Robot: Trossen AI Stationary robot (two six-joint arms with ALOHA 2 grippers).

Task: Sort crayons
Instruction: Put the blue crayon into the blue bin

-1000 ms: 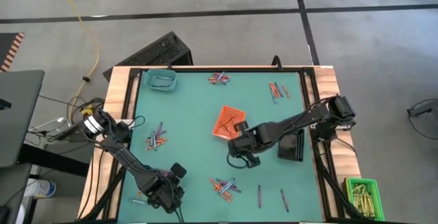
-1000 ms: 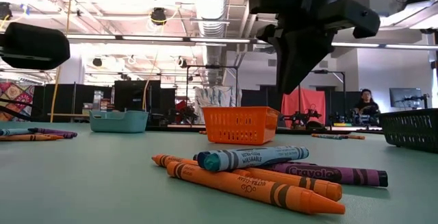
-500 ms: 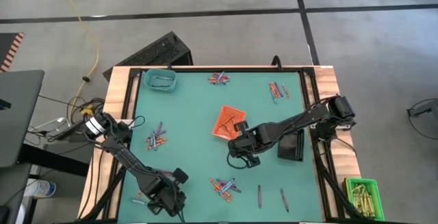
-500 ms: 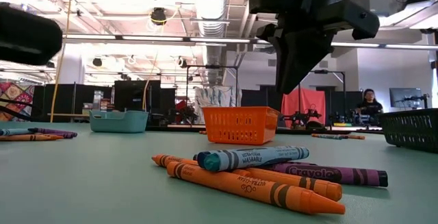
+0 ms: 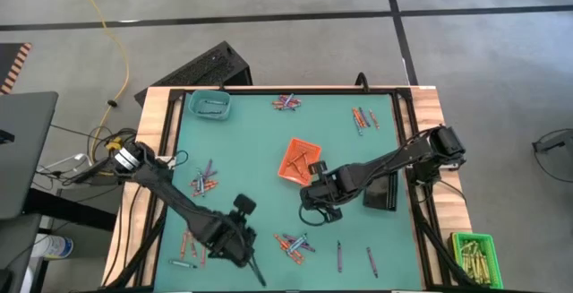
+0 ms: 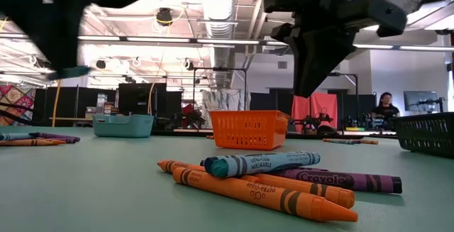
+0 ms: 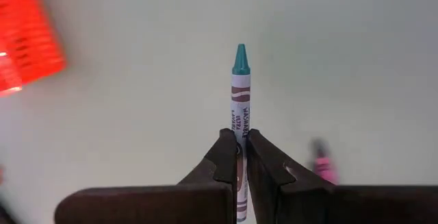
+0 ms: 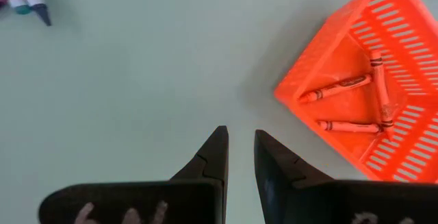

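Teal crayon (image 7: pixel 240 94) up off the table and pinched tight in the left claw (image 7: pixel 241 157), tip pointing straight out ahead of the fingers! A second ago that claw sat low at the table's near left edge; now it has swung inward and sits just beside the loose cluster of crayons (image 5: pixel 294 243) at the near middle. So the pick is made, and my read is that the carry to a bin comes next. The teal basket (image 5: pixel 209 105) stands well away at the far left corner, so if colour goes to colour, that is a long haul.

Over to the right claw (image 8: pixel 239 157): fingers slightly parted, nothing between them, hovering above bare table just beside the orange basket (image 8: pixel 404 59). It has barely shifted in the last second. Three orange crayons (image 8: pixel 349 104) lie inside that basket already, so that colour is under way.

Plenty left out there: a bunch well to the left claw's far side (image 5: pixel 204 180), another at the far edge (image 5: pixel 286 103), a few at the far right (image 5: pixel 363 117), two singles near the right claw's near side (image 5: pixel 354 257). Early days in this sort.
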